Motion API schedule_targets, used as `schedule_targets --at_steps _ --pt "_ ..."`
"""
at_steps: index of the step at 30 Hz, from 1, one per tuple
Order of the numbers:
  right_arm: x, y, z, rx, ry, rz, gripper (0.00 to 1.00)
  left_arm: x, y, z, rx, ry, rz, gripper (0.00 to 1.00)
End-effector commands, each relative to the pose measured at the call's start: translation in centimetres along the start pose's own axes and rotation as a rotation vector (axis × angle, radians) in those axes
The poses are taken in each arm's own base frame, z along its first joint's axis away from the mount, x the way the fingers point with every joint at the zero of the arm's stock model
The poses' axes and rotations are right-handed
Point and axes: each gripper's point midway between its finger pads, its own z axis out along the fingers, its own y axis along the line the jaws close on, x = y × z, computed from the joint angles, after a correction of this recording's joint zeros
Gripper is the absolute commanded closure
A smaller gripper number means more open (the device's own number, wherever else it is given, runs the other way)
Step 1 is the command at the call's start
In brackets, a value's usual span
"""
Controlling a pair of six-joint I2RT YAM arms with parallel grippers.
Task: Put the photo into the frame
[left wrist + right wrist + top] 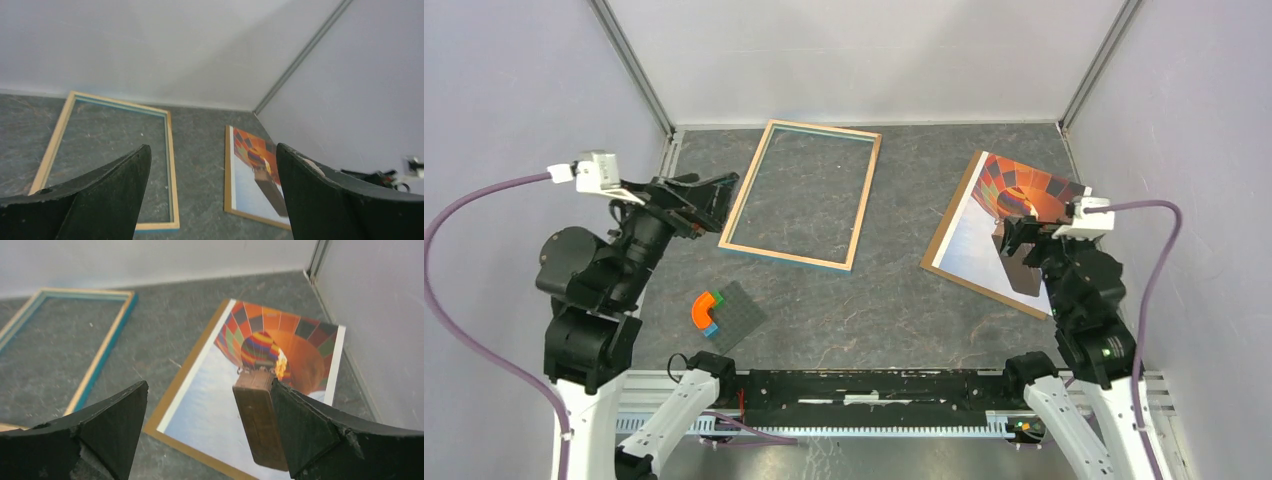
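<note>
The frame (pixel 865 200) lies flat at the back middle, light-wood side up with a blue edge showing; it also shows in the left wrist view (pixel 171 165) and the right wrist view (pixel 107 352). The photo (pixel 984 225) lies balloon side up at the right on a brown backing board (pixel 949 215). The dark brown shape on the photo (pixel 210 405) is the balloon's printed basket. My right gripper (pixel 1021 238) is open above the photo, its fingers well clear of it. My left gripper (pixel 714 192) is open and empty just left of the frame.
A grey studded plate with an orange and green piece (pixel 719 312) lies near the front left. Walls close the table at the back and both sides. The arms' mounting rail (pixel 874 385) runs along the near edge.
</note>
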Motion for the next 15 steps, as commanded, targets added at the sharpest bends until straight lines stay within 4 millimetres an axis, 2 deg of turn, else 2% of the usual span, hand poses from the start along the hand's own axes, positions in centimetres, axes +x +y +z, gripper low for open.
schedule_targets --at_steps 1,3,6,9,12,15 --pt "4.1 -0.5 1.7 0.036 0.114 -0.05 0.02 5.0 -0.8 1.5 0.111 0.177 -0.035 0.0" --pt "6.7 -0.3 2.8 0.027 0.198 -0.084 0.02 7.4 -0.9 2.2 0.144 0.251 -0.105 0.0" --pt "10.8 2.1 4.0 -0.127 0.317 -0.151 0.02 12.2 0.0 3.4 0.13 0.397 -0.226 0.0" --pt "14.7 3.2 4.6 -0.195 0.427 -0.148 0.02 16.7 0.5 3.8 0.13 0.544 -0.284 0.0" --pt "17.6 4.1 5.1 -0.241 0.472 -0.125 0.02 19.8 0.7 3.4 0.125 0.621 -0.281 0.0" --pt "20.5 3.6 5.5 -0.212 0.541 -0.115 0.02 21.8 -0.1 2.4 0.157 0.664 -0.274 0.0"
